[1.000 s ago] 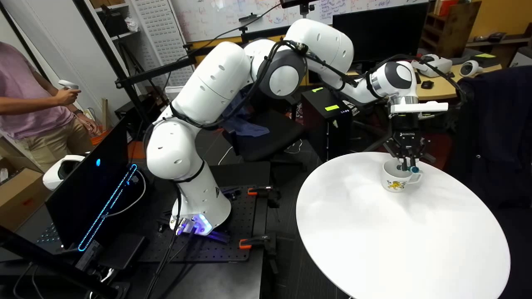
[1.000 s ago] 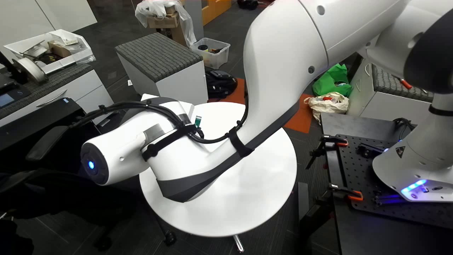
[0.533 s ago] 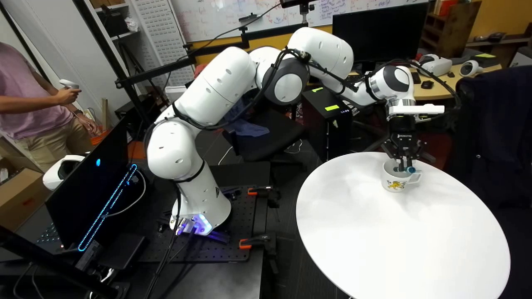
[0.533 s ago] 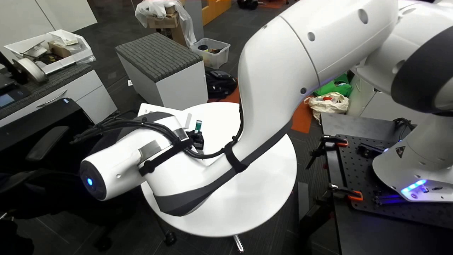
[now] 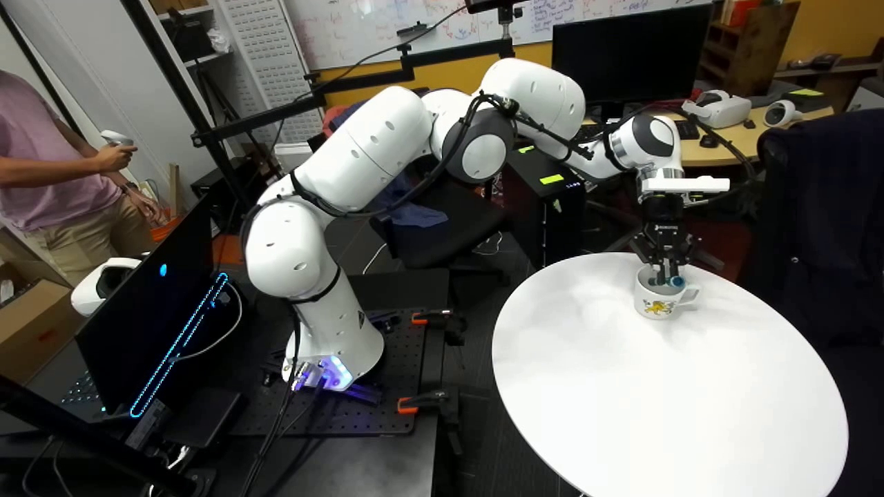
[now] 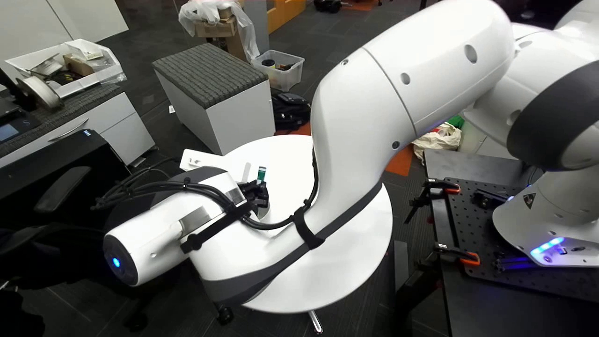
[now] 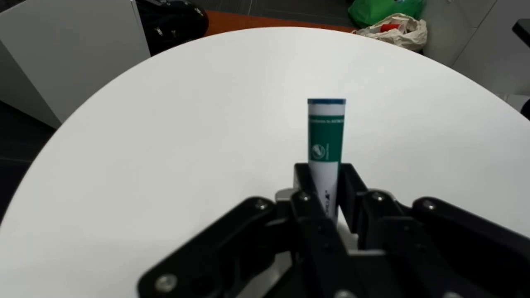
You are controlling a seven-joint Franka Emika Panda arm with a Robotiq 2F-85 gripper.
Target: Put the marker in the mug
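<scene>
The white mug (image 5: 655, 306) with a yellow figure on its side stands upright on the round white table (image 5: 670, 407), handle to the right in that exterior view. A small part of the mug (image 6: 265, 214) shows below the gripper in an exterior view. My gripper (image 5: 666, 277) is at the mug's opening and shut on the marker (image 5: 677, 282). In the wrist view the green and white marker (image 7: 326, 136) with a blue end sits between both fingers of the gripper (image 7: 323, 176), its end sticking out beyond them. The mug's inside and the marker's other end are mostly hidden.
A dark chair or jacket (image 5: 815, 221) stands close to the table's far right edge in an exterior view. A black computer case (image 5: 542, 207) stands behind the table. A grey cabinet (image 6: 215, 89) is near the table's edge. A person (image 5: 62, 166) stands far left.
My gripper has moved slightly down in an exterior view, with the marker still in it, at the mug's opening. The mug has not moved.
</scene>
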